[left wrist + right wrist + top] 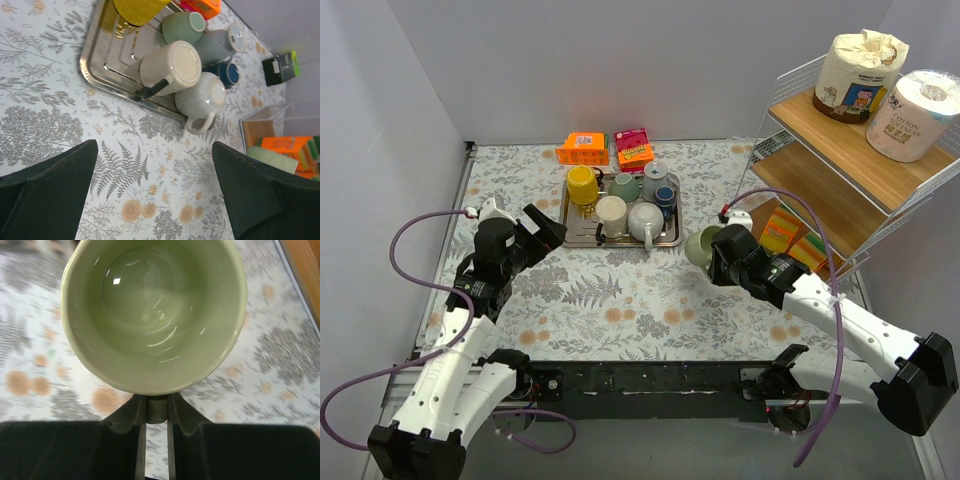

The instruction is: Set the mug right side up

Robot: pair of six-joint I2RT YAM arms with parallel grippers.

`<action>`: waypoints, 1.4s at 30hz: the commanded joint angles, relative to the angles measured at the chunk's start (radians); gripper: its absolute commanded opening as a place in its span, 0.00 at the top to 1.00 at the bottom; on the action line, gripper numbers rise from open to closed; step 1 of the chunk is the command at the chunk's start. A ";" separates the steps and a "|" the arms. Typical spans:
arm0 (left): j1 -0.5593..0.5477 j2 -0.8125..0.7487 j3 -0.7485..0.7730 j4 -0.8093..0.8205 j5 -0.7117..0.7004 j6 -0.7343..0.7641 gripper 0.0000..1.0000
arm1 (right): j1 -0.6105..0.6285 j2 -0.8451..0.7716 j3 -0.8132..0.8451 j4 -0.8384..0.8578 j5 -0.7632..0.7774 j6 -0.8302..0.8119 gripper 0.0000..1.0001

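Note:
My right gripper (713, 253) is shut on the handle of a pale green mug (701, 245) and holds it off the table to the right of the tray, tilted. In the right wrist view the mug (154, 315) faces the camera with its open mouth, and its handle sits pinched between my fingertips (156, 410). My left gripper (548, 229) is open and empty, hovering left of the tray; in the left wrist view its dark fingers (47, 195) frame bare tablecloth.
A metal tray (582, 238) at the back middle holds several mugs, among them a yellow one (583, 185) and a white one (611, 214). Orange (582, 149) and red (634, 148) boxes lie behind it. A wire shelf (840, 150) with toilet rolls stands at the right.

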 commanded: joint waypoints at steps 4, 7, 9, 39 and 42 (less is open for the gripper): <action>-0.001 -0.011 0.012 0.000 -0.233 0.003 0.02 | -0.123 -0.027 -0.109 -0.076 0.044 -0.019 0.99; -0.001 -0.001 0.003 0.024 -0.200 0.072 0.02 | -0.163 -0.030 -0.136 -0.047 0.031 -0.045 0.99; -0.001 0.017 0.003 0.026 -0.178 0.115 0.02 | -0.178 -0.014 -0.141 -0.041 0.039 -0.062 0.99; -0.001 0.246 0.006 0.090 0.163 0.224 0.02 | -0.189 0.176 -0.009 -0.095 0.013 -0.159 0.26; 0.001 0.272 0.020 0.107 0.195 0.256 0.02 | -0.189 0.120 0.020 -0.093 -0.016 -0.165 0.16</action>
